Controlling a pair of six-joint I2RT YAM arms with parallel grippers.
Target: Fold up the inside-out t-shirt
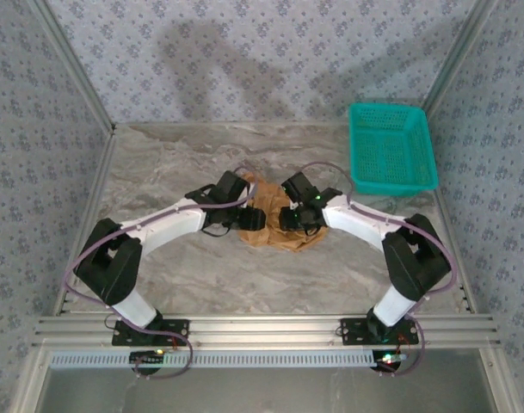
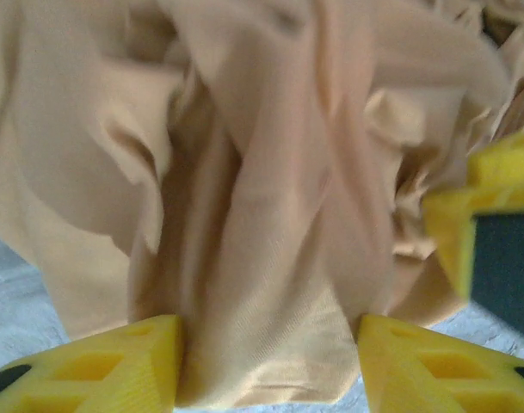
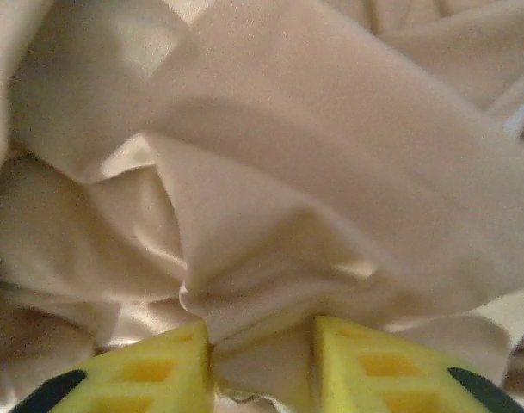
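At the middle of the table [image 1: 184, 163], your inside-out t-shirt [image 1: 274, 231] lies bunched between both arms. Your right gripper [image 3: 263, 361] is closing on 1 fold, likely to lift it. Your left gripper [image 2: 266, 361] stands parted around a thick ridge, unclamped. No hem shows clearly. Bare tabletop surrounds the cloth for spreading, with the teal basket [image 1: 391, 146] well apart.

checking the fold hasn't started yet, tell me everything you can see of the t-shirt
The t-shirt is tan-orange soft knit cloth, crumpled into a small heap of deep folds rather than spread flat, at the middle of the marble-look table. No sleeve, label or print can be told apart. The right gripper is closing on a narrow fold, and a wider bunch lies between the left gripper's spread fingers.
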